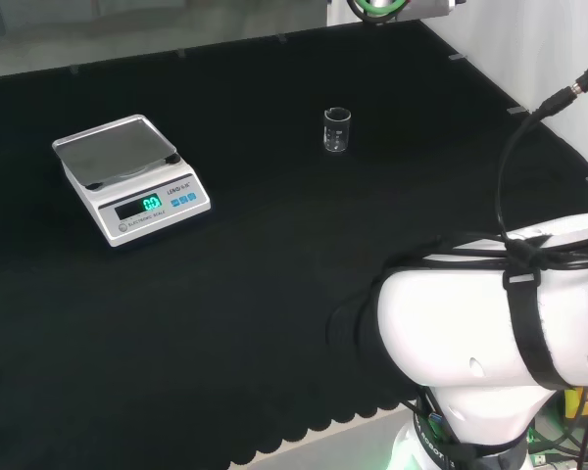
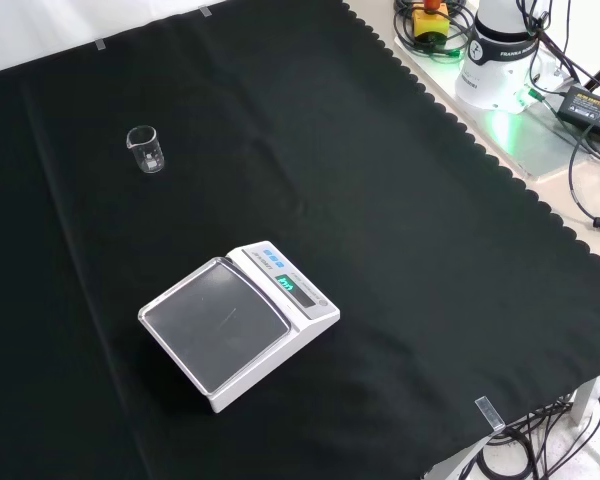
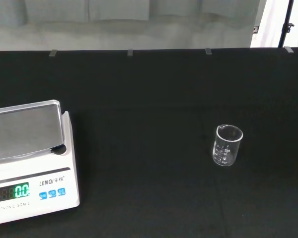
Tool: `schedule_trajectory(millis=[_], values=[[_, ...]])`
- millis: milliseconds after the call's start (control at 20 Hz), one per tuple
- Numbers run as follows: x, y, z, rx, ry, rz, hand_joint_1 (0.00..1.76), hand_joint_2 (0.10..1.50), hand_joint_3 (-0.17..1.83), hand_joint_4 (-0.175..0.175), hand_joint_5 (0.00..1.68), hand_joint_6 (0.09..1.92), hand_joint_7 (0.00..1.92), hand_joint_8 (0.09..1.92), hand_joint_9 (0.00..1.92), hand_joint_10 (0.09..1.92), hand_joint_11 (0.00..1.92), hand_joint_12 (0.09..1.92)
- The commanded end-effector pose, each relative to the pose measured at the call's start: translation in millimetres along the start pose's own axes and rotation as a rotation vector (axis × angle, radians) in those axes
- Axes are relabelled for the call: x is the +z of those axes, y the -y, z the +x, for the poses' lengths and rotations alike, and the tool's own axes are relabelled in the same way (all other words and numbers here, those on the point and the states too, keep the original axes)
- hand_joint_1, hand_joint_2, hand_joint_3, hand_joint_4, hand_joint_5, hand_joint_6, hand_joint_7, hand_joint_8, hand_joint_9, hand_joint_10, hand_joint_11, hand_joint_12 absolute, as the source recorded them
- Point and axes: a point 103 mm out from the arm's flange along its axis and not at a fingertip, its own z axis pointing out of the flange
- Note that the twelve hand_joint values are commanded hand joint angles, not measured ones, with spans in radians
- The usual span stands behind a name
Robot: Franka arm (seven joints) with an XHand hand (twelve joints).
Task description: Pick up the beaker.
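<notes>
Beaker (image 3: 228,145) — upright, untouched on cloth (image 3: 154,148)

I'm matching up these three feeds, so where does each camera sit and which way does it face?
Head view: behind and above the arm's base, over the white link toward the beaker and scale.
Front view: opposite side, looking down; arm's base at top right.
Wrist view: on the raised hand, facing forward and down across the cloth.
All share beaker and scale.
</notes>
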Motion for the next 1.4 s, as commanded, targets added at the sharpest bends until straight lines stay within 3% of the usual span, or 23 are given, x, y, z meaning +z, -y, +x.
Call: schedule_trajectory(millis=[50,350,600,750,950,1200,1400], values=[[0.7,-1.1,-3.4,0.003,0.009,-0.009,0.09,0.98,0.1,-0.035,0.16,0.09,0.03,0.56,0.03,0.77,0.02,1.48],[11.6,-19.4,-9.3,0.028,0.017,0.0,0.03,1.01,0.11,-0.026,0.12,0.09,0.0,0.52,0.03,0.77,0.0,1.49],[44.8,-54.0,-35.0,0.141,0.039,-0.077,0.05,1.01,0.11,-0.027,0.13,0.09,0.0,0.58,0.06,0.8,0.0,1.52],[73.2,-87.2,-57.4,0.169,0.009,-0.13,0.08,1.0,0.11,-0.029,0.14,0.09,0.0,0.62,0.08,0.82,0.01,1.54],[108.0,-129.7,-83.8,0.155,-0.072,-0.172,0.11,1.0,0.11,-0.035,0.16,0.09,0.0,0.67,0.11,0.84,0.04,1.54],[150.9,-194.3,-117.2,0.183,-0.042,-0.217,0.12,0.99,0.11,-0.044,0.2,0.09,0.01,0.74,0.13,0.85,0.05,1.54],[177.8,-244.8,-119.7,0.216,-0.06,-0.225,0.13,0.99,0.11,-0.05,0.23,0.09,0.02,0.78,0.16,0.86,0.07,1.54]])
